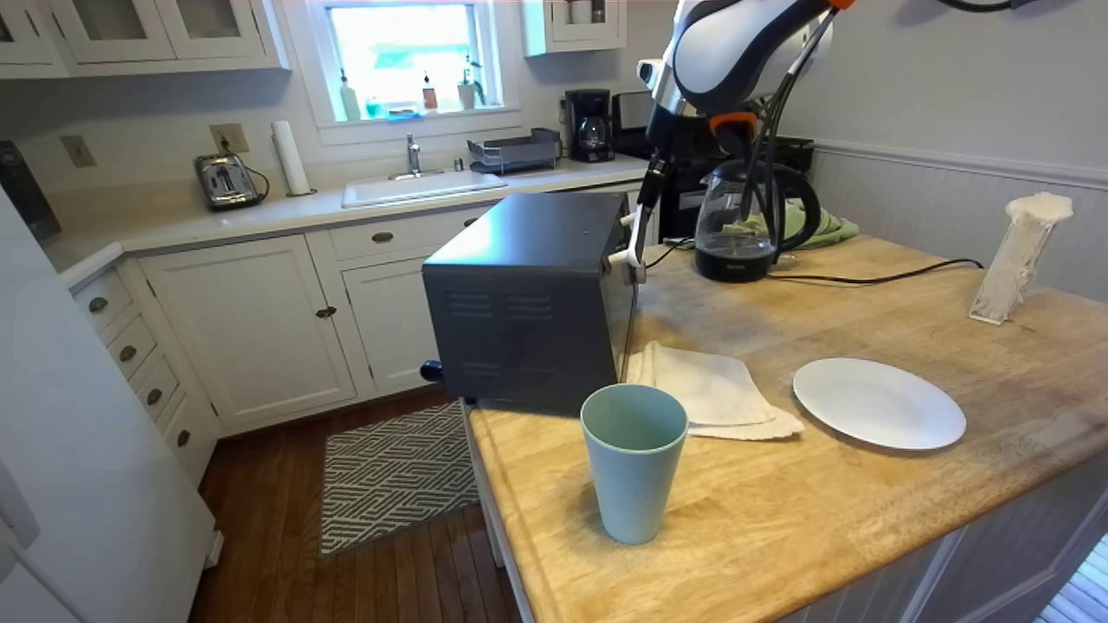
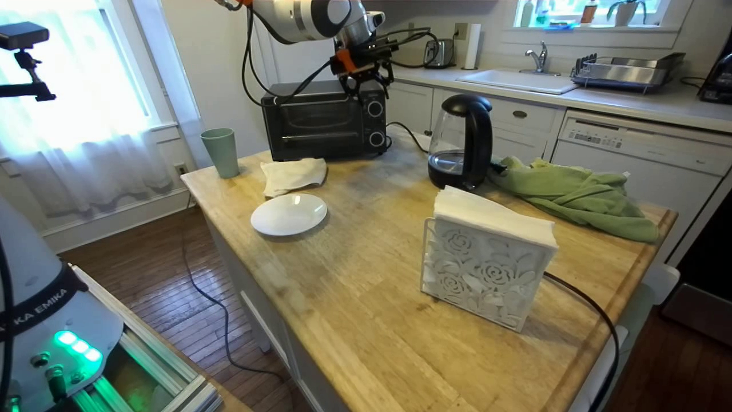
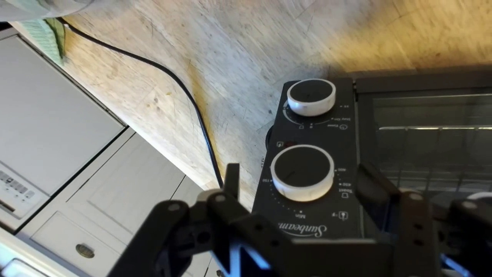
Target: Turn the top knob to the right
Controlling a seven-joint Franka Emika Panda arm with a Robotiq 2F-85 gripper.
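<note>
The top knob (image 3: 301,167) is a black dial with a white rim on the front panel of the dark toaster oven (image 3: 319,225). It also shows in an exterior view (image 2: 375,109). In the wrist view the panel's lettering is upside down, and the knob's faint mark points to the lower left. My gripper (image 3: 300,177) is open and empty, one finger to each side of the top knob and apart from it. It also shows in an exterior view (image 2: 370,90), near the oven's upper front edge. How far the fingertips stand from the panel I cannot tell.
The bottom knob (image 3: 310,94) sits below the top one. The oven door glass (image 3: 434,142) lies beside the panel. A glass kettle (image 2: 457,143), a green cup (image 2: 222,153), a white plate (image 2: 289,215), cloth napkins (image 2: 293,176) and a napkin holder (image 2: 486,263) stand on the table.
</note>
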